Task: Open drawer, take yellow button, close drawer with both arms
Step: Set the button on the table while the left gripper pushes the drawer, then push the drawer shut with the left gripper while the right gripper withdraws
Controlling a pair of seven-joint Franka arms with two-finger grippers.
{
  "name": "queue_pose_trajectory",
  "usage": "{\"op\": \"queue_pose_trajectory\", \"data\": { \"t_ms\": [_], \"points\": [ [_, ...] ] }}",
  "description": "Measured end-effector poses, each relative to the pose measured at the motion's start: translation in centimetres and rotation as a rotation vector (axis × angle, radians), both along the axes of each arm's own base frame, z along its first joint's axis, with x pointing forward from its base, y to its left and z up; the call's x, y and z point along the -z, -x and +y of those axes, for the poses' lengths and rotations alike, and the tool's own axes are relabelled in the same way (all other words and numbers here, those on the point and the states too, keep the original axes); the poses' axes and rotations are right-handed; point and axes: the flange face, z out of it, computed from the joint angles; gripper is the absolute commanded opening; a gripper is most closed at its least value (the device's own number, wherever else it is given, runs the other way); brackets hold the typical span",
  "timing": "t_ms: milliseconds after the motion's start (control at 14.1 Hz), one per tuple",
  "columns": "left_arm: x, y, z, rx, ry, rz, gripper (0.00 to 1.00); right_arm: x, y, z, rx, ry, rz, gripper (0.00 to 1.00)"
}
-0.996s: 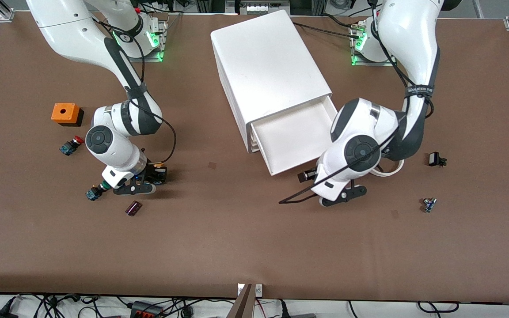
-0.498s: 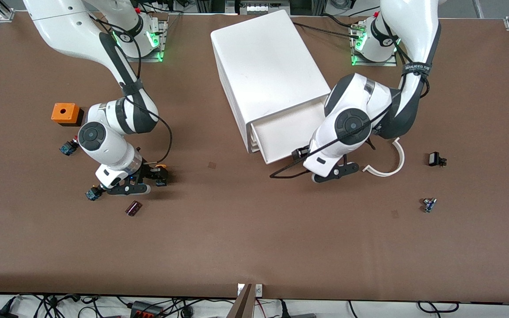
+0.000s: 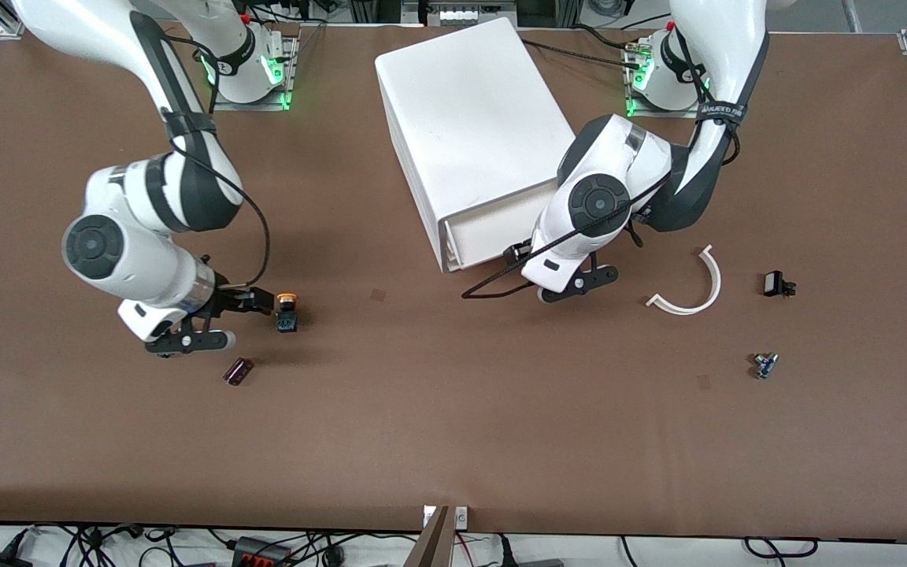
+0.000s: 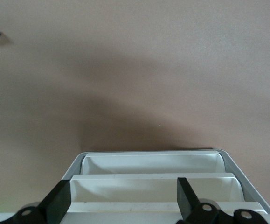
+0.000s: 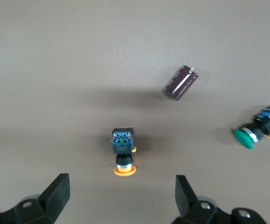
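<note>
The orange-capped button (image 3: 286, 304) lies on its side on the table, apart from any gripper; it also shows in the right wrist view (image 5: 122, 148). My right gripper (image 3: 190, 340) is open and empty, up above the table beside the button (image 5: 121, 196). The white cabinet (image 3: 469, 110) has its top drawer (image 3: 489, 230) pushed partly in. My left gripper (image 3: 571, 283) is at the drawer's front, open, its fingers wide apart over the stacked white drawer fronts (image 4: 148, 184) in the left wrist view, gripping nothing (image 4: 123, 198).
A dark red cylinder (image 3: 238, 371) lies nearer the front camera than the button. A green-capped button (image 5: 249, 135) shows in the right wrist view only. A white curved strip (image 3: 694, 290), a black part (image 3: 776, 283) and a small component (image 3: 764, 365) lie toward the left arm's end.
The left arm pushed the drawer from well open to partly open. The right gripper let go of the orange-capped button and rose.
</note>
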Motion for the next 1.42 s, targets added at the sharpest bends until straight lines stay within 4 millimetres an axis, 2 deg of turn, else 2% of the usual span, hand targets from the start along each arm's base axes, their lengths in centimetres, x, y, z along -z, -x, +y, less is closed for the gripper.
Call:
{"op": "queue_pose_trajectory", "data": {
  "t_ms": [356, 498, 925, 1210, 1423],
  "points": [
    [0.1, 2.1, -2.0, -0.004, 0.002, 0.021, 1.0, -6.5, -1.4, -3.5, 0.041, 0.004, 0.026, 1.0],
    [0.2, 2.5, -2.4, 0.0, 0.003, 0.026, 1.0, -9.3, -1.6, -5.8, 0.069, 0.016, 0.013, 1.0],
    [0.3, 4.6, -4.5, 0.012, 0.005, 0.048, 1.0, -16.1, -0.9, -12.6, 0.154, 0.037, 0.006, 1.0],
    [0.0, 4.8, -4.6, 0.012, 0.007, 0.046, 1.0, -20.6, 0.5, -16.2, 0.202, 0.028, -0.024, 1.0],
    [-0.5, 4.6, -4.4, 0.009, 0.011, 0.039, 1.0, -22.8, 1.7, -20.0, 0.189, 0.015, -0.052, 1.0]
  ]
}}
